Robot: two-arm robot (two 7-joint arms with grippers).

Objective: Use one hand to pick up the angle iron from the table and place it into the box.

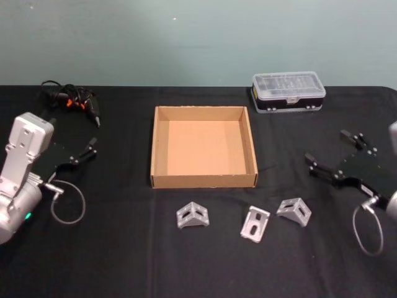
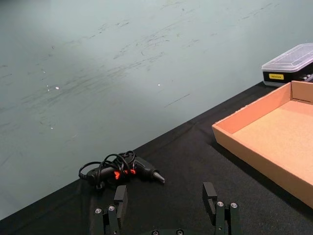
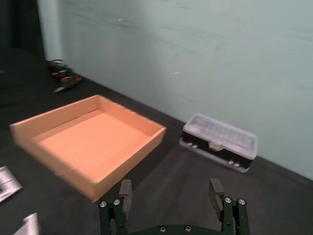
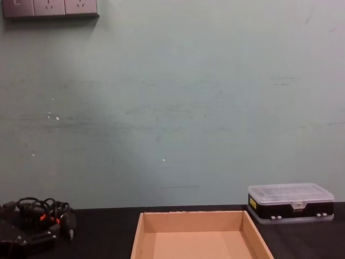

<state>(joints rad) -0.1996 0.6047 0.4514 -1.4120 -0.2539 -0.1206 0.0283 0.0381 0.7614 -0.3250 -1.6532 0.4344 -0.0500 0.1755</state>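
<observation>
Hanging released and empty, right gripper (image 3: pixel 170 190) and left gripper (image 2: pixel 165 196) flank the box (image 1: pixel 203 180). Pick not begun. Next, likely: right gripper lowers over the nearest angle iron (image 1: pixel 294 211).

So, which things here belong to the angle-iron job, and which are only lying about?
For the job: three silver metal angle irons; wide tan cardboard box; flat black table; left gripper and right gripper, both open.

Lying about: small clear-lidded plastic case with black base; black-and-orange corded tool.
</observation>
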